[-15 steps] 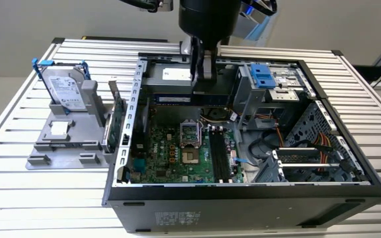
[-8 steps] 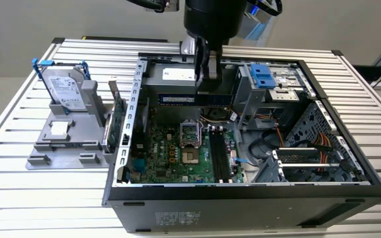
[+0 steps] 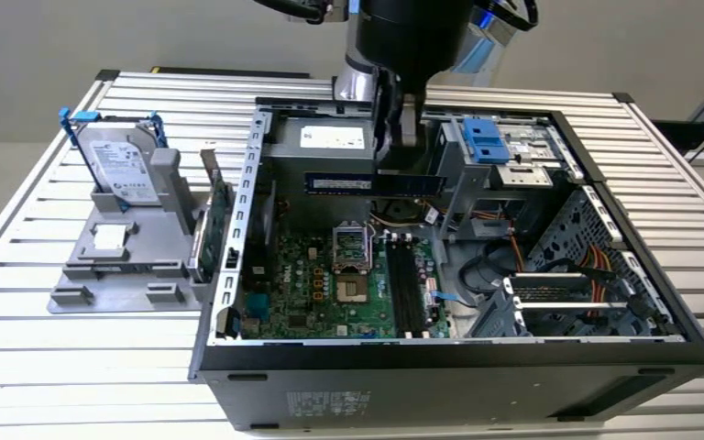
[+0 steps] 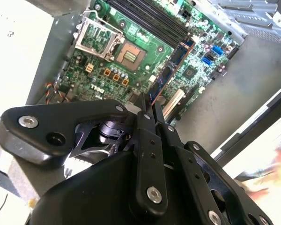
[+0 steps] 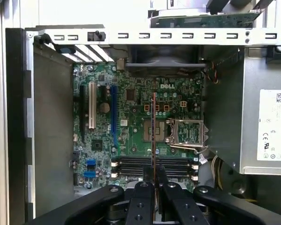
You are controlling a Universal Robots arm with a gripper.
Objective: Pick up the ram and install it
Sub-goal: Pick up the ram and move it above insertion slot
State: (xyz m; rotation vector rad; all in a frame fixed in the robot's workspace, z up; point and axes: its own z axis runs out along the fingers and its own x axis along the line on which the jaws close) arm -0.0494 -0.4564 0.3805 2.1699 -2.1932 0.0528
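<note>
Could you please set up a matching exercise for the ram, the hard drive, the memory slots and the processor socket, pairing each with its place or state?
Things:
1. ram
2. hard drive
3. memory slots
4. processor socket

Places or states:
A. stands in the grey holder outside the case
B. black and empty, on the motherboard
C. clamped in the gripper, above the motherboard
D. retaining frame swung open

Pairs: 1-C, 2-A, 3-B, 4-D
</note>
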